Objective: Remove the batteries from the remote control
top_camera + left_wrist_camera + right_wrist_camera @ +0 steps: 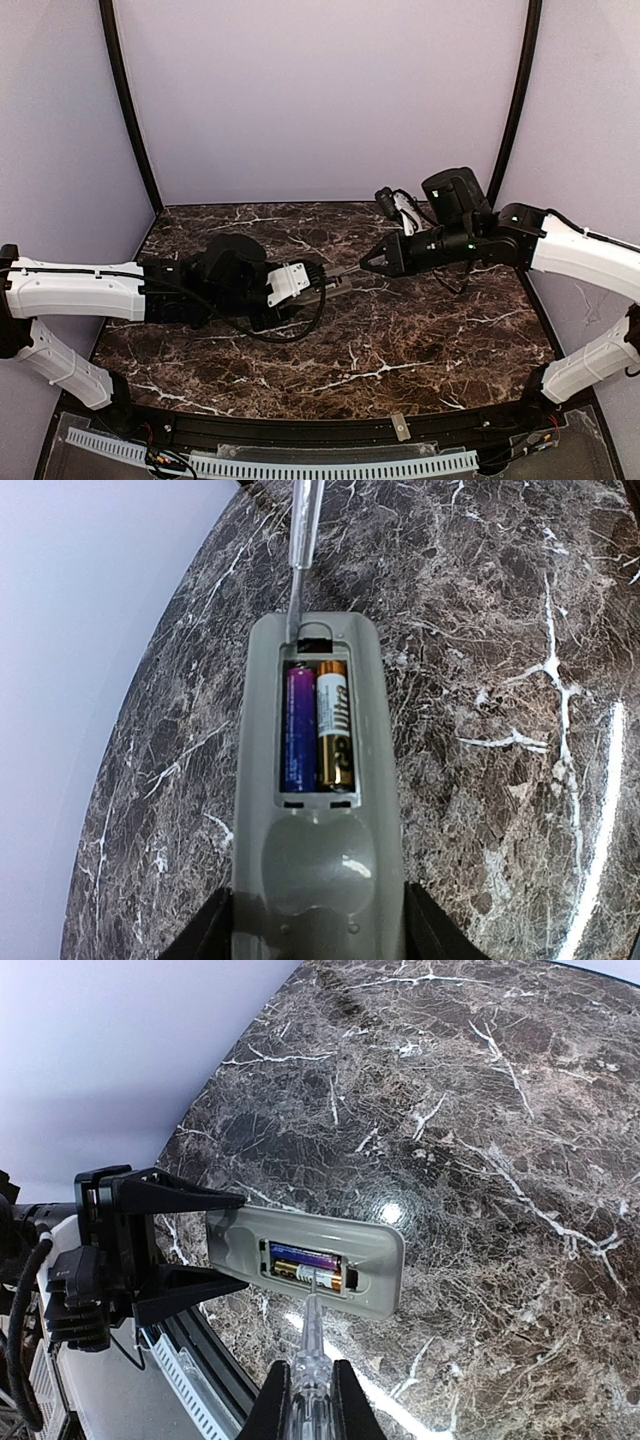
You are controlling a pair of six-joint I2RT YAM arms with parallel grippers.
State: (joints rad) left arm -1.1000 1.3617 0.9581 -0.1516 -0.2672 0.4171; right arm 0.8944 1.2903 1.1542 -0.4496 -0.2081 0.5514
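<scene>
Left wrist, left claw (318,925) pinching grey remote control (318,855), batteries (318,725) exposed, right claw (310,1375) pinching tool (310,1325).

We see a dark marble counter (400,340) veined in white, pale lilac walls (320,90) behind it, black curved poles (125,90) at the corners, and a clear-handled screwdriver (311,1335).

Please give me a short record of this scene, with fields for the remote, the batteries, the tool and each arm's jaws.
remote: back up, recess open
batteries: two, side by side in the recess
screwdriver: clear handle, tip at the recess end by the purple battery
left jaws: shut on the remote
right jaws: shut on the screwdriver
</scene>
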